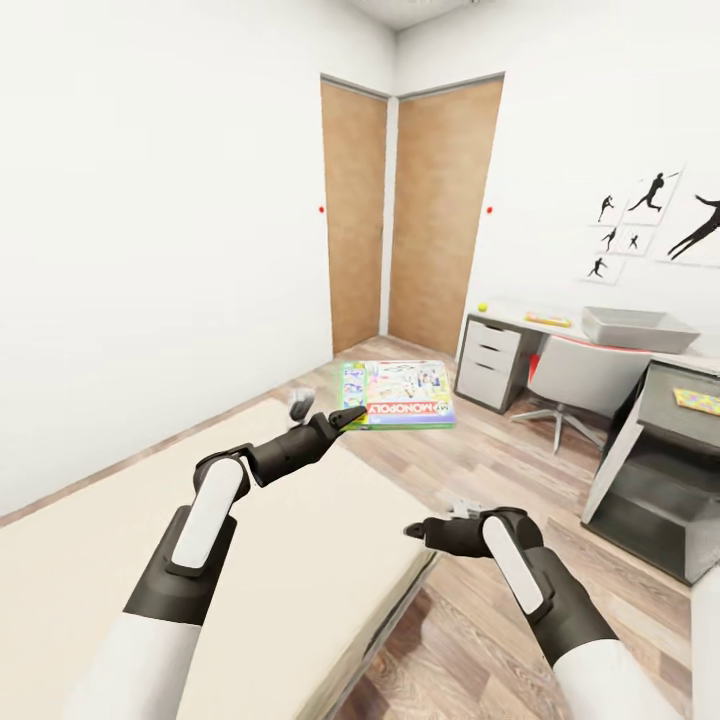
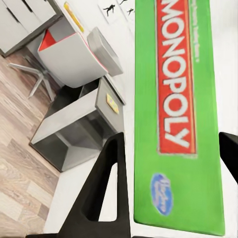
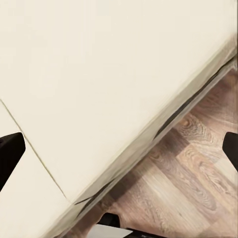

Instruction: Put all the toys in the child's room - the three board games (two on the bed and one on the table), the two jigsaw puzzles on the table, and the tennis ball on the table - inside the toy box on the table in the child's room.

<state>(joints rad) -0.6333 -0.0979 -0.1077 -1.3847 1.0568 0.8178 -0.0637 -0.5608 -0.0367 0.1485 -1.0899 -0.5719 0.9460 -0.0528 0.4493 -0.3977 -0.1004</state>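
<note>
My left gripper (image 1: 347, 414) is shut on the near edge of the Monopoly board game (image 1: 400, 395), holding it roughly level above the far end of the bed (image 1: 250, 560). In the left wrist view the game's green edge (image 2: 178, 99) sits between the fingers (image 2: 111, 183). My right gripper (image 1: 412, 528) hangs open over the bed's side edge, with nothing between its fingers (image 3: 10, 148). The pale grey toy box (image 1: 640, 328) stands on the table (image 1: 520, 312). The tennis ball (image 1: 482, 307) and a thin yellow flat item (image 1: 548, 320) lie beside it. A multicolour jigsaw puzzle (image 1: 697, 400) rests on the lower section.
A chair with a red seat (image 1: 580, 375) is pushed under the table. A grey drawer unit (image 1: 492, 362) stands at the table's left end. Two wooden doors (image 1: 400, 210) fill the far corner. Wood-plank floor (image 1: 480, 470) runs between bed and table.
</note>
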